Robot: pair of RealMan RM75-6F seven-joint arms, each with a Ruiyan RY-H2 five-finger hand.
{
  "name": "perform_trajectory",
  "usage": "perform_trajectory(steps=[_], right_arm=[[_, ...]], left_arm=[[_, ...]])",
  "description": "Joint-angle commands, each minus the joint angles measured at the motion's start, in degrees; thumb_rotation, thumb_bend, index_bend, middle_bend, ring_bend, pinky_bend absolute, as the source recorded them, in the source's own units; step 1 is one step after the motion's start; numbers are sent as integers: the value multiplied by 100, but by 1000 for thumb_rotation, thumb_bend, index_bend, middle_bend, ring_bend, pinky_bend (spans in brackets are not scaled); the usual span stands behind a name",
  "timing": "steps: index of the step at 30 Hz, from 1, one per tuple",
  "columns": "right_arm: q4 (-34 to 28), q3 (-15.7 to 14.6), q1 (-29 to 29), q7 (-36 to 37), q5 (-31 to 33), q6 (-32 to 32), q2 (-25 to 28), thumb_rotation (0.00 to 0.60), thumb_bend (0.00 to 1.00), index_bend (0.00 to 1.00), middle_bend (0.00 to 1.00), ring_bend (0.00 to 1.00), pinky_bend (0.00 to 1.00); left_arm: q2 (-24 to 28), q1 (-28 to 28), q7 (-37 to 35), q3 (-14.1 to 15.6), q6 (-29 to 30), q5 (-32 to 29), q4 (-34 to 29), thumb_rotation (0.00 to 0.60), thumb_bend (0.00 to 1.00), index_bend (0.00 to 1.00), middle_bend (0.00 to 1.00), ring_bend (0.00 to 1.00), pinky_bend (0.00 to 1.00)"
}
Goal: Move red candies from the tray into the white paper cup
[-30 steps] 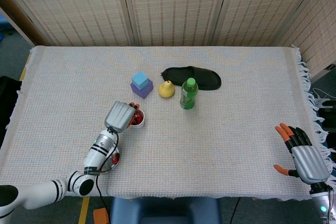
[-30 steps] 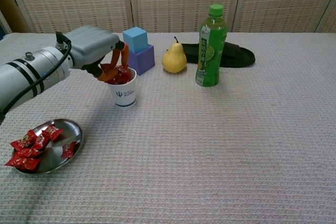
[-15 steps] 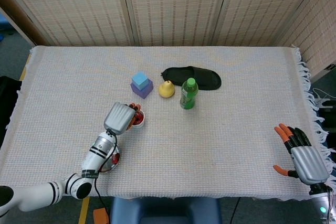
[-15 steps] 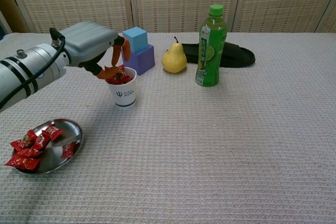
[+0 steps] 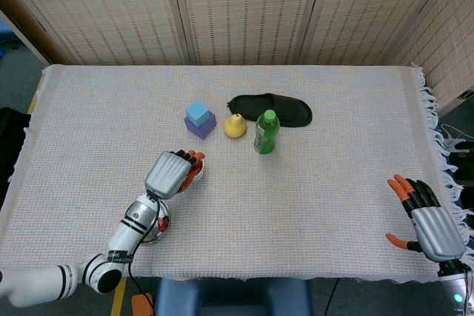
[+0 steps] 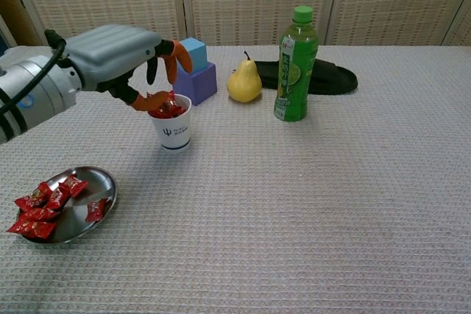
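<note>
The white paper cup [image 6: 175, 125] bears a small dark blue logo on its side, too small to read, and the green bottle [image 6: 295, 65] carries a green label whose print cannot be made out either. The left hand [image 6: 121, 60] hovers just above and to the left of the cup, palm down, its orange-tipped fingers [image 6: 179, 55] spread apart and holding nothing, the thumb tip close over the cup's rim; in the head view the same left hand [image 5: 169, 173] covers most of the cup from above. The right hand [image 5: 427, 221] hovers at the near right edge of the counter [image 6: 309, 204], well apart from everything else, fingers splayed and empty. The cup is filled to the brim with red candies [image 6: 167, 108], which stand up above its rim. The metal tray [image 6: 82, 220] sits near the front left of the counter, well apart from the cup, and holds several more red wrapped candies, bunched mostly toward its left side. Behind the cup a blue cube [image 6: 193, 54] sits on a purple block [image 6: 199, 84], with a yellow pear [image 6: 244, 82] just beside them, then the bottle, and a black slipper [image 6: 329, 79] lying behind it.
</note>
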Motion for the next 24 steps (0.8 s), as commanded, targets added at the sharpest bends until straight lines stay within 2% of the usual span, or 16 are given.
perform_trajectory(steps=[1,5,8,11,13,15,18,24], right_arm=[[31,-11,9,11,-50,11,-25,600,25,0,0,0,0],[48,-46,16,-11,-156,29,-77,600,25,0,0,0,0],[16,-89,0,-80,-259,71,-103,600,25,0,0,0,0],[-23,-121,-44,-121,-343,168,-90,600,26,0,0,0,0],[-33,-125,-77,-163,-342,218,-83,600,26,0,0,0,0],[-52,-120,-93,-186,-328,242,-88,600,25,0,0,0,0],[-74,-139,-117,-233,-359,274,-97,600,26,0,0,0,0],[-56,-169,-154,-269,-361,289,-83,600,25,0,0,0,0]], left_arm=[[1072,658,-987,682,264,634,-1078,600,436,145,207,219,443],[1779,1582,-1961,1559,1296,1697,-1152,600,415,95,117,92,275],[1984,2288,-2611,1965,2211,2138,-718,600,409,77,79,26,199],[1993,2969,-3480,2213,3029,2296,-63,600,409,62,45,0,131],[1893,3323,-4156,2239,3486,2335,449,600,408,59,28,0,109],[1777,3487,-4406,2161,3657,2284,783,600,407,64,13,0,107],[1795,3497,-4335,2103,3639,2418,897,600,410,66,0,0,106],[1708,3509,-3754,1971,3405,2494,913,600,413,41,0,0,99]])
